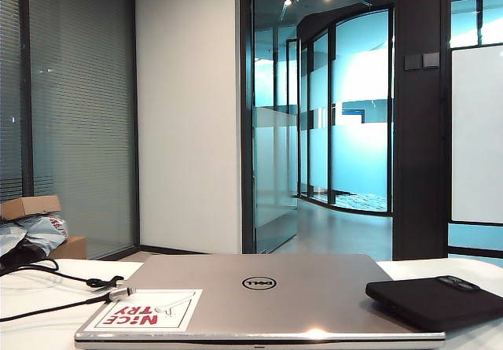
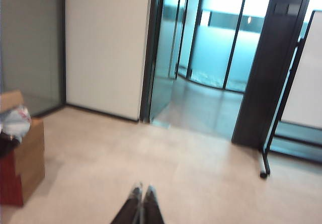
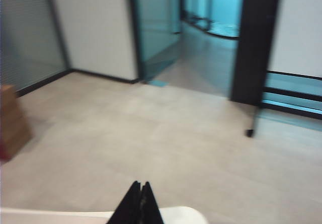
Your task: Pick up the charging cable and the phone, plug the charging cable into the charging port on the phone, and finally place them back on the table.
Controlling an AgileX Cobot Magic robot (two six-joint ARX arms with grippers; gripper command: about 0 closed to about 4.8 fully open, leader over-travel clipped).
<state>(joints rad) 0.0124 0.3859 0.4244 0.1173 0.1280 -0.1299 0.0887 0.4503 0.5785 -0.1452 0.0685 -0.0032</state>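
The phone (image 1: 435,299) is a flat matte black slab with a raised camera bump at its far end. It lies on the white counter (image 1: 31,322), right of a closed silver laptop (image 1: 267,291), and its near corner seems to overlap the lid. The laptop has a smooth metallic lid with a round logo and a red and white sticker (image 1: 147,311) at its left corner. The charging cable (image 1: 55,283) is a thin black cord that curves over the counter on the left; its silvery plug tip (image 1: 119,292) rests on the laptop's left edge.

Behind are a pale wall, glass partitions and a beige floor, with cardboard boxes (image 2: 22,153) at the left.

The left claw (image 2: 139,196) is clenched, holding nothing, above the floor. The right claw (image 3: 140,191) is clenched and empty too, over the rounded counter edge.
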